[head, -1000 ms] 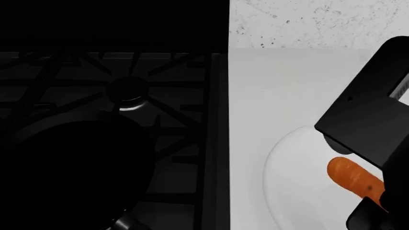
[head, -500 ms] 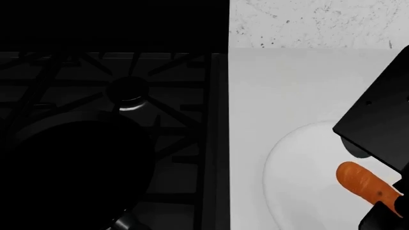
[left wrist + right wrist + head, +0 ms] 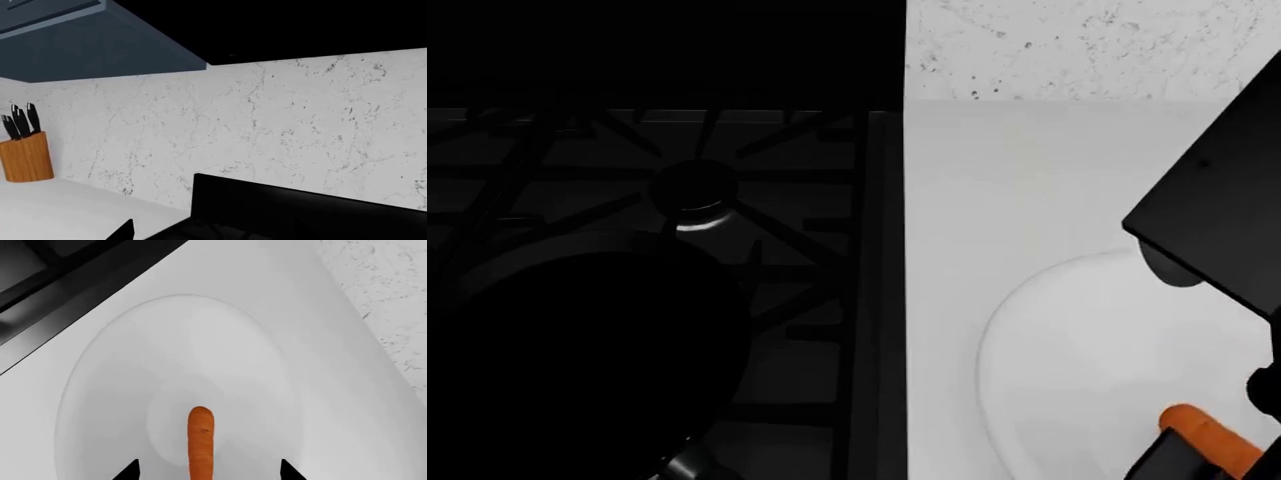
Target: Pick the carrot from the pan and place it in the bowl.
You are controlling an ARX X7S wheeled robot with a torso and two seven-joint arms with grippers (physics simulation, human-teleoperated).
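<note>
The carrot (image 3: 201, 440) lies along the bottom of the white bowl (image 3: 120, 370), blunt end away from my wrist. My right gripper (image 3: 208, 472) is open: its two dark fingertips (image 3: 130, 471) stand wide apart on either side of the carrot and touch nothing. In the head view the carrot (image 3: 1205, 432) shows at the bowl's (image 3: 1054, 340) lower right, partly under the gripper's black body (image 3: 1221, 215). The black pan (image 3: 587, 340) sits on the stove at the left and looks empty. My left gripper (image 3: 207, 236) shows one fingertip (image 3: 125, 231) far off centre; the other is lost against the black stove.
The black stove with grates (image 3: 761, 150) fills the left of the head view, beside the white counter (image 3: 1001, 180) and the marbled backsplash (image 3: 1068, 40). A wooden knife block (image 3: 25, 155) stands on the counter beyond the stove. Dark cabinets (image 3: 100, 45) hang above.
My right gripper has moved right and down into the bowl. The carrot went with it toward the head view's lower right corner and now sits lower.
</note>
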